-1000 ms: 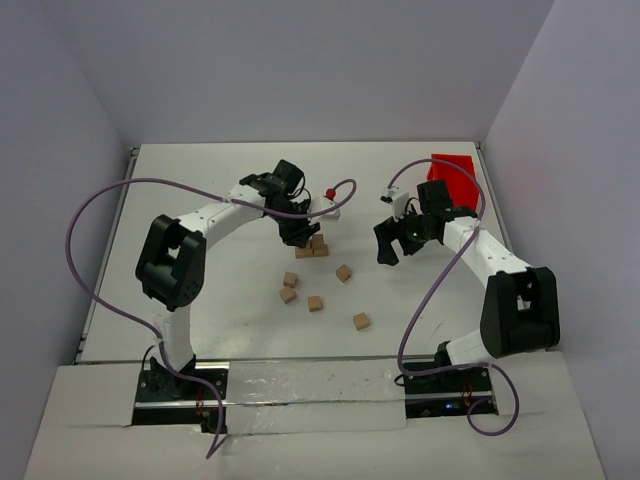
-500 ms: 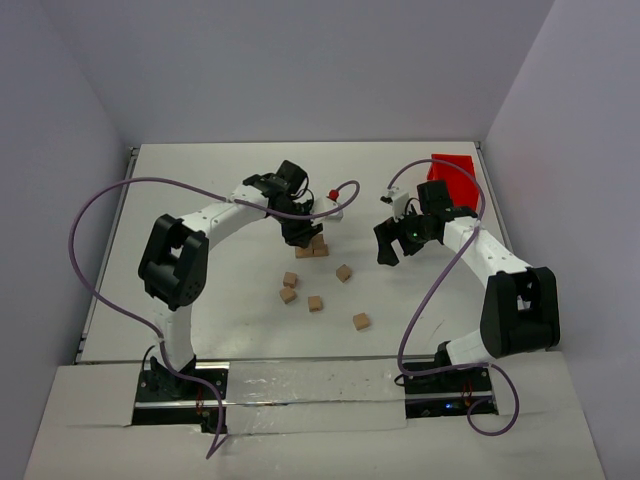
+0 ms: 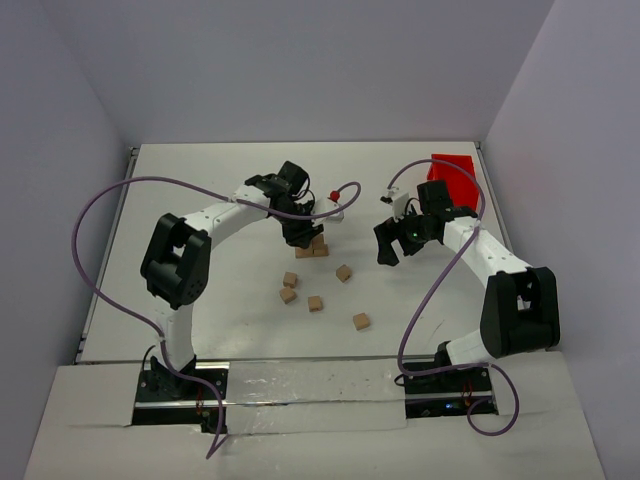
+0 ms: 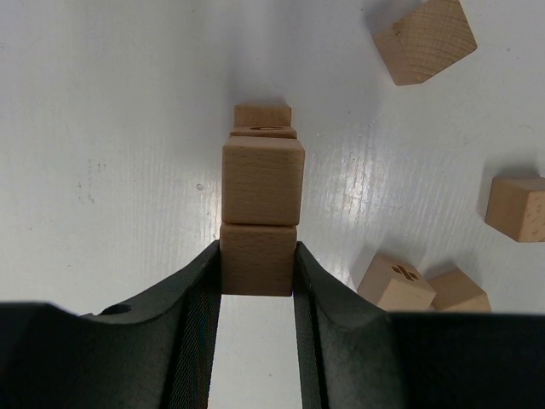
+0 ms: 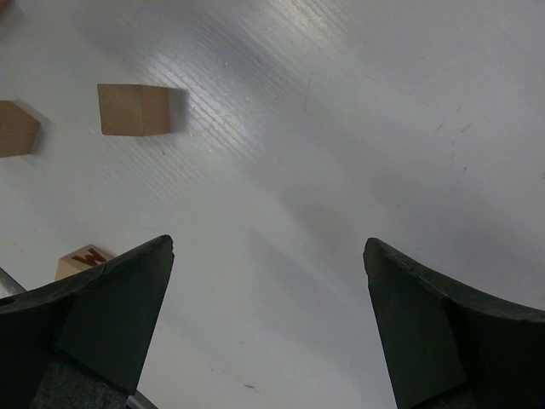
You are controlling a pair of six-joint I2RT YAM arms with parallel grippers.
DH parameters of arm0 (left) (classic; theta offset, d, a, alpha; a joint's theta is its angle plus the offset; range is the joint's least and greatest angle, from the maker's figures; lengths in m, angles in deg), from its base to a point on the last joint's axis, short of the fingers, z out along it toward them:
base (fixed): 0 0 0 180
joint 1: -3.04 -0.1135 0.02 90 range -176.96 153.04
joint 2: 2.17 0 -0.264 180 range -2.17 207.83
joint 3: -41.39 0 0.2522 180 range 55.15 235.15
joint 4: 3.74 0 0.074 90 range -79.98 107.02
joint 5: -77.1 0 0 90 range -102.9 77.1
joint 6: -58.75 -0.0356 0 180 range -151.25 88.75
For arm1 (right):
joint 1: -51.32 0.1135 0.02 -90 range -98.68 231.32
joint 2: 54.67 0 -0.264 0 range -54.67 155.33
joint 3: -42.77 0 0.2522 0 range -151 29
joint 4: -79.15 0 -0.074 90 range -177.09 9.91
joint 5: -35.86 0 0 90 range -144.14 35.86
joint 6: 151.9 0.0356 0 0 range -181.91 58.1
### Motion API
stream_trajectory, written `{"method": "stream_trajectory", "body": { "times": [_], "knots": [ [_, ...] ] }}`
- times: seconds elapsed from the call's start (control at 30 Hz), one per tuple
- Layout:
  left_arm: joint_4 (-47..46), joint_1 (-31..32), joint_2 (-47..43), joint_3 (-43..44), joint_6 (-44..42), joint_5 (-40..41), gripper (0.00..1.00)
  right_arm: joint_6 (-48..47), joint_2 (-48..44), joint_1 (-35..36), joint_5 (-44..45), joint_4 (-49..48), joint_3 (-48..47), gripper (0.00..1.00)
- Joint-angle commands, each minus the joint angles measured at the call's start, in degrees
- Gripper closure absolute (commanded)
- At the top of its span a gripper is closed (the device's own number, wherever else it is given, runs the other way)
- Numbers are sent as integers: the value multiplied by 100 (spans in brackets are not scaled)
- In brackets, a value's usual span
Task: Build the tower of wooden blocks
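Observation:
My left gripper (image 3: 297, 236) is shut on a wood block (image 4: 258, 264), held right against the tower (image 3: 317, 247) at mid-table. In the left wrist view the held block sits in line with another tan cube (image 4: 262, 181), and more cubes (image 4: 263, 119) show beyond it. Several loose wood blocks lie on the table: one (image 3: 343, 273), a pair (image 3: 289, 287), one (image 3: 315, 303) and one (image 3: 361, 321). My right gripper (image 3: 390, 245) is open and empty, hovering to the right of the tower; in its wrist view the gripper (image 5: 268, 256) is over bare table.
The red bin (image 3: 455, 178) stands at the back right, behind the right arm. Purple cables loop over the table by both arms. The right wrist view shows loose blocks at its left edge (image 5: 132, 109). Grey walls stand on three sides.
The left arm has shifted very slightly at the tower, still holding its block. The right arm has not moved.

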Motion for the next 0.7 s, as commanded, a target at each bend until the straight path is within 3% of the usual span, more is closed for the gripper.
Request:
{"method": "stream_trajectory", "body": {
  "times": [0.0,0.17,0.67],
  "knots": [
    [-102,39,74,243,-13,25,58,-62,-24,-39,-38,58,-263,0],
    [-114,41,62,230,-22,16,46,-71,-17,-39,-38,70,-263,0],
    [-260,55,13,178,22,25,50,-62,1,-44,-73,74,-263,0]
  ]
}}
